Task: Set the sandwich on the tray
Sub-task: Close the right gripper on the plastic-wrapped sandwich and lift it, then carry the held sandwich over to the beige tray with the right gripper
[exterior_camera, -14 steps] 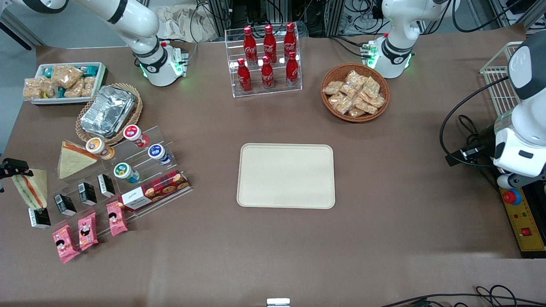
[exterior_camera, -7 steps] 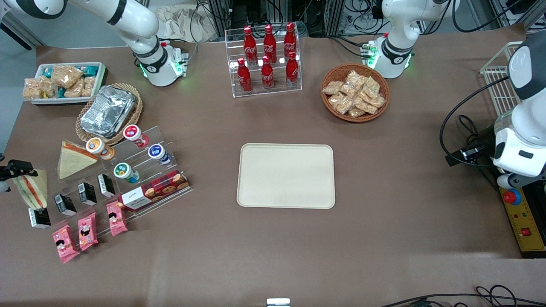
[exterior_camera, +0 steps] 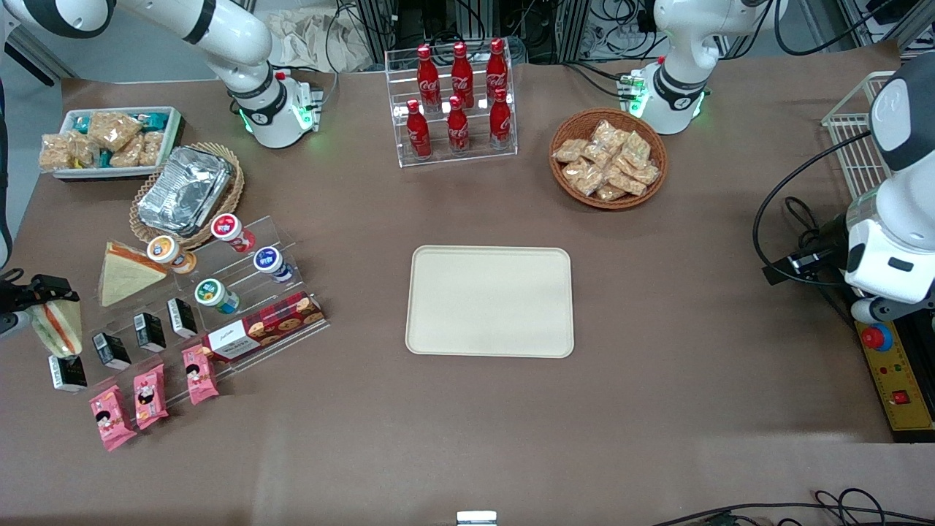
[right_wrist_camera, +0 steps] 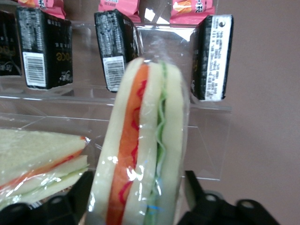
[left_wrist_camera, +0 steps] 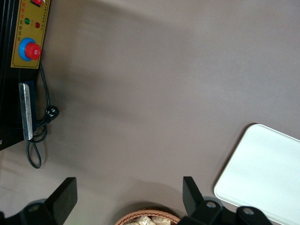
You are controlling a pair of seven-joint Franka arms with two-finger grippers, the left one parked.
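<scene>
The sandwich [exterior_camera: 57, 327], a clear-wrapped wedge with orange-red and green filling, is at the working arm's end of the table, beside the acrylic stand. My right gripper [exterior_camera: 42, 294] is closing on it. In the right wrist view the sandwich [right_wrist_camera: 140, 150] stands on edge between the two black fingers [right_wrist_camera: 80, 193], which do not yet press its bread faces, and the gripper [right_wrist_camera: 138, 190] is still open around its near end. The cream tray [exterior_camera: 489, 301] lies flat at mid-table with nothing on it, and a corner of the tray [left_wrist_camera: 265, 173] shows in the left wrist view.
A larger plain sandwich [exterior_camera: 126, 272] lies on the stepped acrylic stand [exterior_camera: 219, 292] beside cups, black cartons [exterior_camera: 111, 349], a biscuit box and pink packets [exterior_camera: 111, 416]. A foil container [exterior_camera: 184, 190], a snack bin [exterior_camera: 109, 140], a cola rack [exterior_camera: 456, 102] and a snack basket [exterior_camera: 608, 157] stand farther from the camera.
The gripper has shifted slightly toward the acrylic stand, and the sandwich has stayed in place. The sandwich stands as before, only more covered by the gripper.
</scene>
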